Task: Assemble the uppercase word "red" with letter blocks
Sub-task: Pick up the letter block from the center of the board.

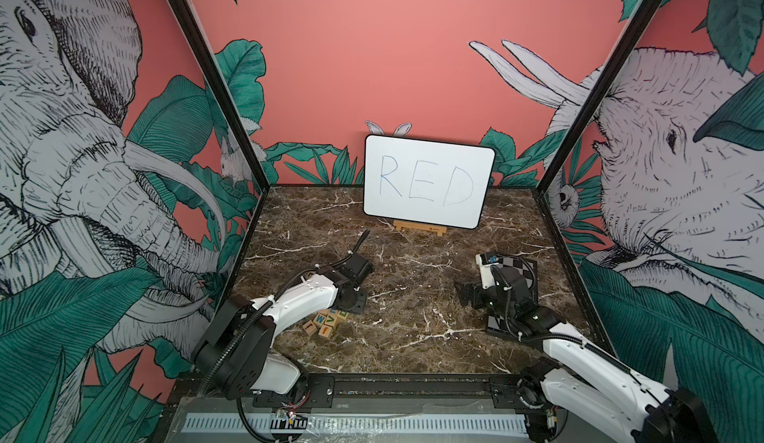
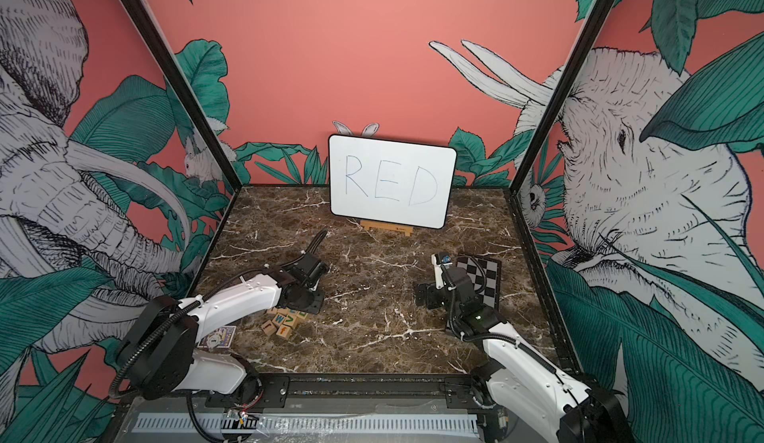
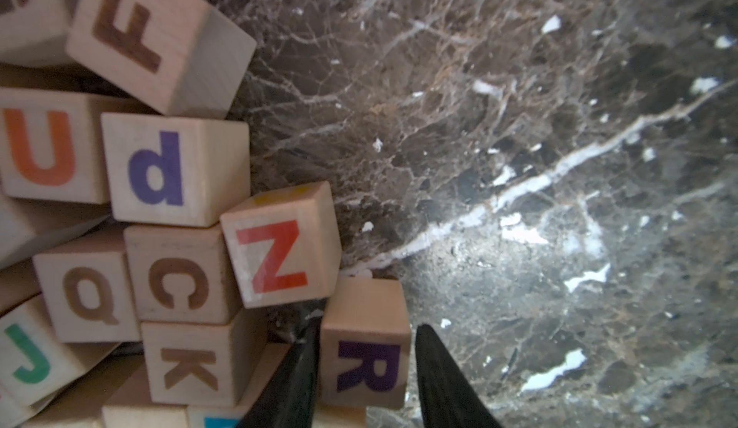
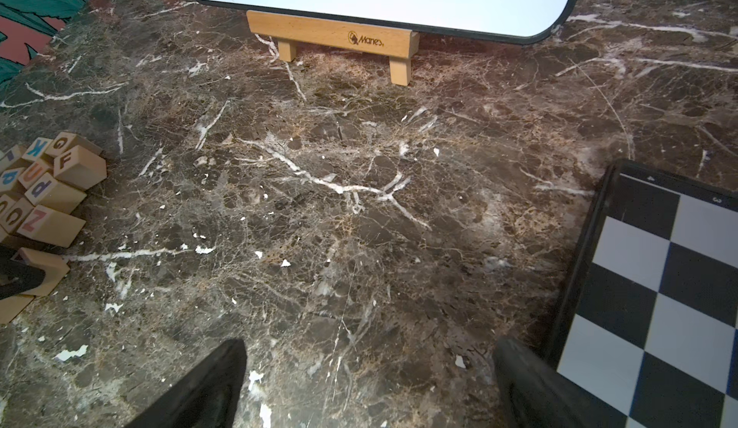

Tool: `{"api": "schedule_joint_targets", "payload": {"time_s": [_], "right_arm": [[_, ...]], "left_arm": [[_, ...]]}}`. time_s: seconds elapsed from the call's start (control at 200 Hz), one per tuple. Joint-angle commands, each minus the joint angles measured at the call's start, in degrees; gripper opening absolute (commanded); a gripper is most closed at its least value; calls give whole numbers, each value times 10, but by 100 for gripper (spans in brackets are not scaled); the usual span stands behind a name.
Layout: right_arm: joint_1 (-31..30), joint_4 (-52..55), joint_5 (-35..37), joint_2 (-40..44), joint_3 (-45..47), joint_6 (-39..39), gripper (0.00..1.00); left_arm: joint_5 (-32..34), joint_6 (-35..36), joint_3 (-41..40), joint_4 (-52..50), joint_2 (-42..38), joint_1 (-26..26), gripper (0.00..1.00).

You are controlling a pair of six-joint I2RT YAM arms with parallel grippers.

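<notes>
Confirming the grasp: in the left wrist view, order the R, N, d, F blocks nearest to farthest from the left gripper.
1. R block, between the jaws.
2. N block, just past R.
3. d block, beyond N.
4. F block, farthest, past d.

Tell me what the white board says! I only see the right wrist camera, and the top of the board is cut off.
Observer: In both top views the whiteboard says RED, handwritten.
Operator: Which block is the other arm reaching for?
Observer: The left gripper has a finger on each side of the purple R block. I can't tell if it's squeezing.
Operator: Is anything hiding behind that arm?
Observer: Yes, a small printed box lies by its base in a top view.
</notes>
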State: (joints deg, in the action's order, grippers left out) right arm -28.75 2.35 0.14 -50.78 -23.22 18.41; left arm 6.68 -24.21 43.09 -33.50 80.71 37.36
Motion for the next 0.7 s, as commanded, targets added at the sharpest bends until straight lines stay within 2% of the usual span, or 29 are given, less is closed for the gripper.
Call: {"api": "schedule_joint_targets", "payload": {"time_s": [0.0,0.46,0.695], "right_arm": [[-4,-12,7,4,-13,0,96],[-4,-11,5,10,-12,2,96],[-5,-11,6,12,-12,3,96]], "left_arm": [[11,-19,-2,-5,2,3,44],[7,-34,-4,5,11,5,42],[7,-40,-5,6,9,6,36]]}}
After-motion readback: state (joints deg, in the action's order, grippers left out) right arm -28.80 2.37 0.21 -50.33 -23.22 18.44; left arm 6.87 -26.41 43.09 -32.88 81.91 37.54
